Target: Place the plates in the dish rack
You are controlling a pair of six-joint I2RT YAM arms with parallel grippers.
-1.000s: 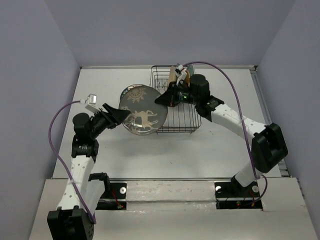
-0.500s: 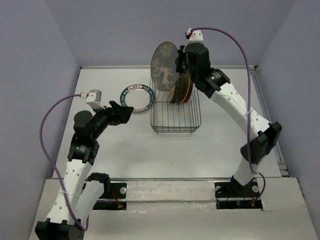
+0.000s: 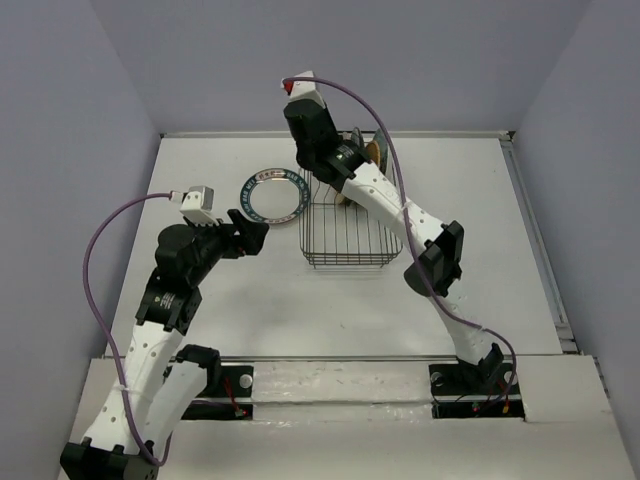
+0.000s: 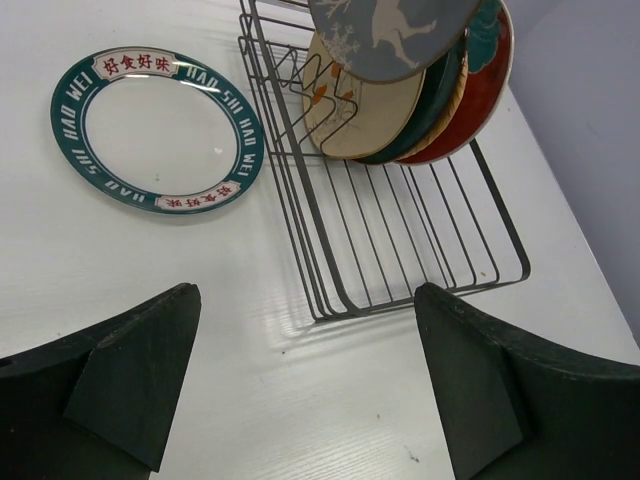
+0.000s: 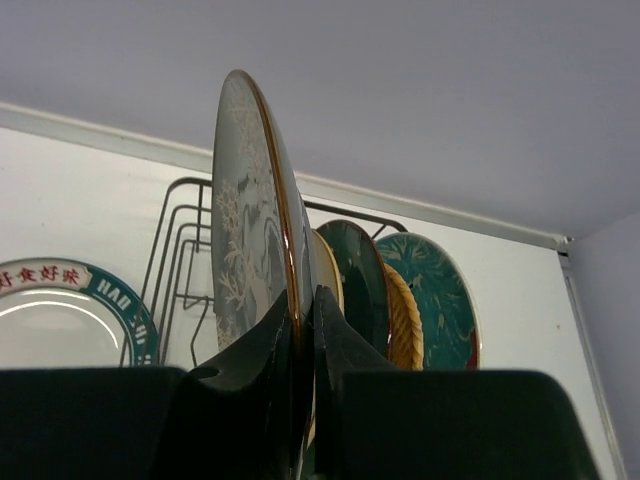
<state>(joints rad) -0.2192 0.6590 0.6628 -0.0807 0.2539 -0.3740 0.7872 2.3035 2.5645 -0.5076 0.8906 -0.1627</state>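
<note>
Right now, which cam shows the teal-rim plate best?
Left wrist: the whole teal-rim plate is in frame, lettering readable. Top shows the plate whole but small; right wrist catches only a slice of the plate at its left edge.

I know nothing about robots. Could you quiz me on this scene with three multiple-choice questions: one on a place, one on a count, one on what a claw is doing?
1. Where is the white teal-rimmed plate?
A. Flat on the table, left of the dish rack
B. Standing in the rack
C. Stacked on another plate

2. Not counting the grey plate held by the right claw, how many plates stand in the rack?
A. Two
B. Six
C. Four

3. How is the left claw?
A. Shut on a plate
B. Open and empty
C. Shut on a rack wire

Answers:
1 A: it lies alone on bare tabletop outside the wires.
2 C: tan, dark green, wooden and teal-and-red stand in a row.
3 B: its fingers are wide apart with nothing between.
</note>
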